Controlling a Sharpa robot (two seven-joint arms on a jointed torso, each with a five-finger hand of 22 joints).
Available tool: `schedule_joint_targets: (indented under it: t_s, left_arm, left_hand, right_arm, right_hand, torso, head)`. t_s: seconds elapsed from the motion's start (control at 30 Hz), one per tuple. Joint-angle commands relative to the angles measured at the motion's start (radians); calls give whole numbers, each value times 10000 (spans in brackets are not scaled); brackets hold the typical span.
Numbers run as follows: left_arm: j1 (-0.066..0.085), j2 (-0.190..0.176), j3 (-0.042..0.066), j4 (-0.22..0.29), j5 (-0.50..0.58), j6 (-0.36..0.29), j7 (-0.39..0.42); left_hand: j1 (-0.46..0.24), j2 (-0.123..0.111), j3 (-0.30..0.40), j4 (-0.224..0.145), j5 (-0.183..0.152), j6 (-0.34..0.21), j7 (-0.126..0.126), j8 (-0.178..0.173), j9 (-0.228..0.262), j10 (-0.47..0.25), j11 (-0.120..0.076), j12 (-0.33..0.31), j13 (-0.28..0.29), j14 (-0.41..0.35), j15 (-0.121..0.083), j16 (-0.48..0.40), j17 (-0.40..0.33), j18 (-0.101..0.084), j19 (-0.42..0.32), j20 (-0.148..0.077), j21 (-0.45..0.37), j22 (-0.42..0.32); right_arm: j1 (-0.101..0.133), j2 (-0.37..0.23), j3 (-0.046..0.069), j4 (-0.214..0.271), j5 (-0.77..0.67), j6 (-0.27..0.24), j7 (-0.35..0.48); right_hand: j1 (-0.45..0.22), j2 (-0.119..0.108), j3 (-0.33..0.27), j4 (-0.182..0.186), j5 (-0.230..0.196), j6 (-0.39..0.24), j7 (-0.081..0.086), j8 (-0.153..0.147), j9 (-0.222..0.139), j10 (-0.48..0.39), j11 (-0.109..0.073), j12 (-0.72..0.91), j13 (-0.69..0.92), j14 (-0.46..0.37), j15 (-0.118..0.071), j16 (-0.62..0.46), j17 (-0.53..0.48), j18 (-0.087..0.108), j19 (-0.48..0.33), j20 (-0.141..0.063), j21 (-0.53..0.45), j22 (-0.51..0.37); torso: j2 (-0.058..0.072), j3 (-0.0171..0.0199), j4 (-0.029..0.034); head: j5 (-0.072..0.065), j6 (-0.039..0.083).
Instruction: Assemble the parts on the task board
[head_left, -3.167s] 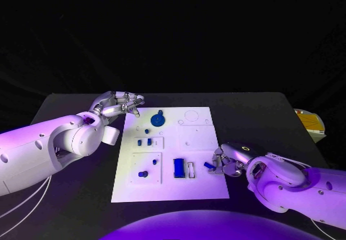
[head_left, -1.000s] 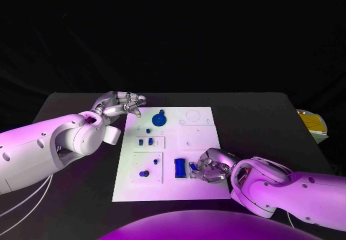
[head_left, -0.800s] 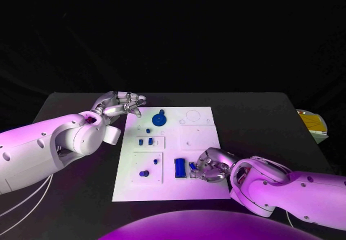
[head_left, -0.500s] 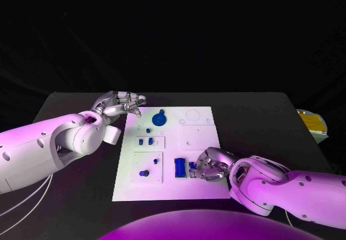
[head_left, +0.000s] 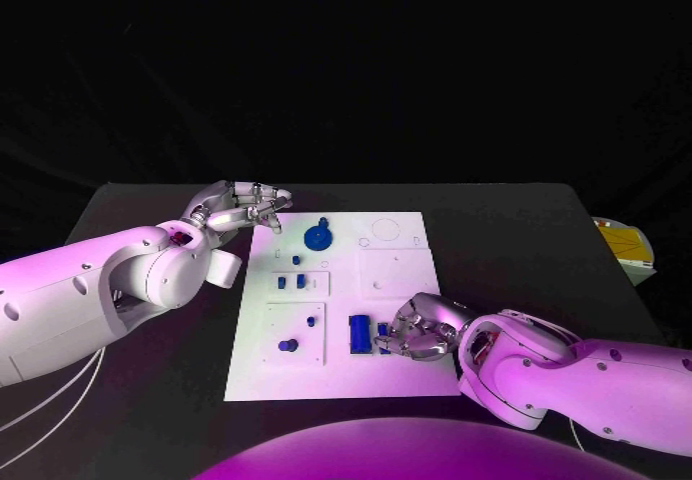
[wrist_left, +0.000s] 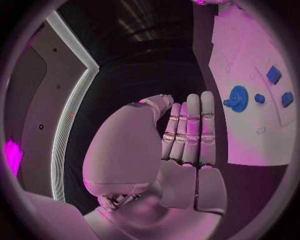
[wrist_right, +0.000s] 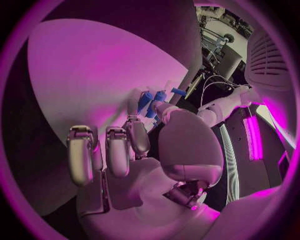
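Item: small blue part (head_left: 384, 331), in its slot on the board under my right fingertips, beside a blue block (head_left: 358, 333). Likely light, rigid, slick plastic; best held by its sides. Left hand (head_left: 238, 208): fingers straight together, holding nothing, at the board's far corner above the tabletop (head_left: 505, 240).
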Motion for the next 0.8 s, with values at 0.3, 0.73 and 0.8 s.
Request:
schedule_joint_targets:
  t_s: [0.3, 0.73, 0.8]
  left_arm:
    - [3, -2, 7, 19, 12, 145, 7]
    - [3, -16, 7, 10, 1, 148, -19]
    - [3, -15, 7, 7, 0, 153, -26]
  left_hand:
    - [88, 19, 4, -44, 37, -87, 8, 50, 14, -58, -2, 58, -9, -62, 2, -39, -16, 43, -81, -7, 42, 9]
    - [70, 21, 19, -42, 39, -101, 13, 61, 13, -77, 4, 62, -18, -64, 8, -42, -19, 40, -97, -5, 61, 30]
    - [68, 19, 25, -46, 41, -103, 15, 66, 14, -96, 8, 56, -25, -65, 10, -43, -20, 40, -102, -4, 67, 37]
  right_arm:
    - [-9, -202, -1, 138, -196, 132, 359]
    - [-9, -538, -2, 352, -202, 328, 785]
    - [-9, -565, -2, 347, -202, 424, 803]
  right_hand:
    - [-55, -4, -142, -33, -111, 38, 28, -49, 1, 4, 3, 31, 648, 856, -8, 39, 1692, -76, 822, -32, -39, 2439]
    - [-52, 80, -677, -19, -843, 86, 10, -73, -12, 16, -11, 52, 668, 865, -18, 53, 1732, -85, 837, -39, 6, 2451]
    - [92, 88, -726, -40, -857, 87, 5, -77, -13, 20, -14, 65, 677, 867, -21, 58, 1745, -87, 840, -41, 15, 2454]
  torso:
    - [-3, 11, -3]
    - [0, 15, -9]
    - [0, 14, -7]
  head:
    - [11, 4]
    - [40, -13]
    - [37, -13]
